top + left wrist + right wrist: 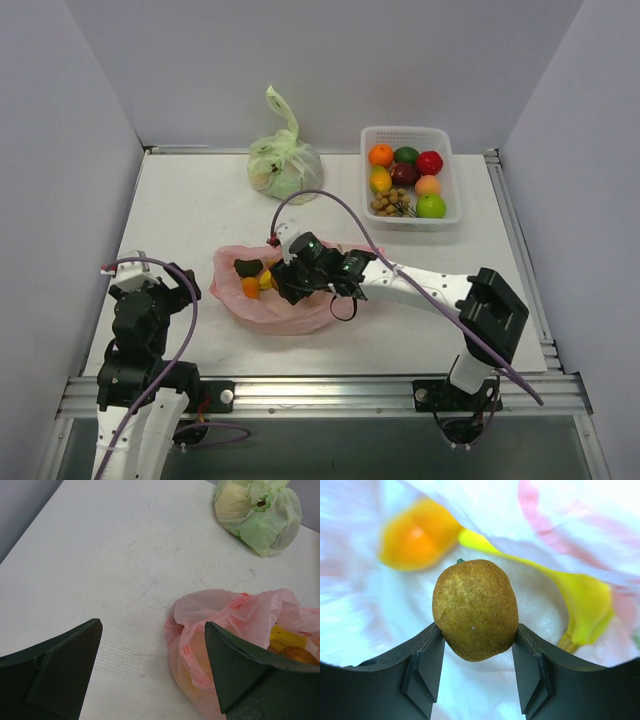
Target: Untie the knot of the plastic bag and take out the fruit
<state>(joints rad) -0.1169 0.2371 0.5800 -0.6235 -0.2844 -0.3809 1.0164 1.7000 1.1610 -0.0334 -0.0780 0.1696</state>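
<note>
Kiwi [475, 607] sits clamped between the jaws of my right tool [477, 630], held across its widest part, deep inside the open mouth of the bag [300, 315]. The grip looks centred, so I judge the job now is a clean exit: keep the squeeze steady and draw back along the way the tool points, slowly, since thin film drapes close above it and could cling or lift with me. An orange [412, 537] lies ahead and to the left, and a banana [580, 597] close on the right; neither should be dragged. My left tool [154, 630] hovers with jaws apart over the bench [115, 555], the bag just ahead to its right, well placed to pin the rim.
</note>
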